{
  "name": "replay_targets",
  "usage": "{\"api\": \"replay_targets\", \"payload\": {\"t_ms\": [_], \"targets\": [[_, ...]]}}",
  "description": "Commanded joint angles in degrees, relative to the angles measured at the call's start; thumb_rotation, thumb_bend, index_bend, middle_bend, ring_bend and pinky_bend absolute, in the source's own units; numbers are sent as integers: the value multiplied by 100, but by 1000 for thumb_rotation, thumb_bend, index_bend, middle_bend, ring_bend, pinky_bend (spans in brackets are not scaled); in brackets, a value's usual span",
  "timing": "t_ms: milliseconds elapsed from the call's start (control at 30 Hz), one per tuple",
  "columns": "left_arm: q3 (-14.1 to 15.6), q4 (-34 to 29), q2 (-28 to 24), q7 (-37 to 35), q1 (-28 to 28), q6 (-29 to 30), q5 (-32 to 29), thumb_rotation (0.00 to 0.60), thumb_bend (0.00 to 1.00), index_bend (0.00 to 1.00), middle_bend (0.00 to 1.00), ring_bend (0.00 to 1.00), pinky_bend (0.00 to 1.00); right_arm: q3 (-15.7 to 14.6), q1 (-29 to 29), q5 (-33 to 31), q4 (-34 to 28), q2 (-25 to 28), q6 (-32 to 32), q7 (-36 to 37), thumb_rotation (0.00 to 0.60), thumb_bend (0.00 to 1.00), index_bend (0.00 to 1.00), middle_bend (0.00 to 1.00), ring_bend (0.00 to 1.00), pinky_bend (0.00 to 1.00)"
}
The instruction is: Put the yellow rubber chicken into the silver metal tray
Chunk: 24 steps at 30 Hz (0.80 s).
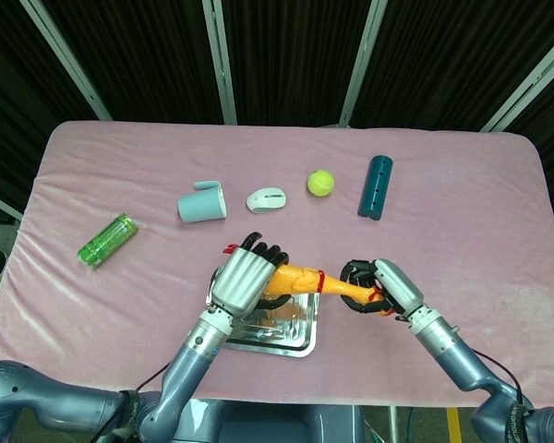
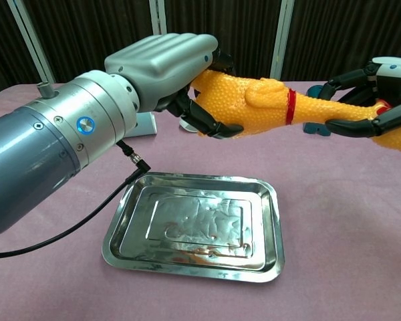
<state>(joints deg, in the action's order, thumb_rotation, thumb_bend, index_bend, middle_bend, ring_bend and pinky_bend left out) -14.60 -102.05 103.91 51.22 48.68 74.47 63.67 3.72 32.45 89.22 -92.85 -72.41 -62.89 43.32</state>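
Observation:
The yellow rubber chicken with a red band hangs level above the silver metal tray, held at both ends. My left hand grips its fat body end from the side. My right hand wraps its fingers around the neck near the head. In the head view the chicken spans from my left hand to my right hand, above the tray near the front edge. The tray has nothing in it.
Further back on the pink cloth lie a green can, a light blue cup on its side, a white mouse, a tennis ball and a dark teal cylinder.

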Motion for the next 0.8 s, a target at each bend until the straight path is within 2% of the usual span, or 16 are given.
{"api": "replay_targets", "payload": {"t_ms": [33,200,300,467,567,667,800], "targets": [[9,29,10,-24,1,-2,19,600,726,845,552,440,248,2,-4,-6,14,-5,-7,9,600,914,1000,808,789,897],[14,48,10,-44,3,-12,31,600,732,865,554,443,248,5,-12,-13,35,-12,-21,17,600,915,1000,808,789,897],[9,49,-2,-56,0,-10,34,600,723,806,518,433,248,10,-15,-24,53,-19,-25,11,600,914,1000,808,789,897],[16,-40,-105,-18,-28,-47,-75,600,586,420,357,347,248,30,-17,-55,81,-37,-29,9,600,915,1000,808,789,897],[12,-141,-183,-11,-56,-50,-142,600,474,262,281,306,247,39,-21,-65,103,-38,-39,7,600,915,1000,808,789,897],[-8,-238,-245,-4,-68,-53,-199,600,374,198,249,293,247,37,-27,-64,120,-36,-45,13,600,916,1000,808,789,897],[-45,-358,-329,5,-80,-41,-261,600,308,169,232,286,248,29,-41,-68,142,-21,-50,46,600,917,1000,808,789,897]]}}
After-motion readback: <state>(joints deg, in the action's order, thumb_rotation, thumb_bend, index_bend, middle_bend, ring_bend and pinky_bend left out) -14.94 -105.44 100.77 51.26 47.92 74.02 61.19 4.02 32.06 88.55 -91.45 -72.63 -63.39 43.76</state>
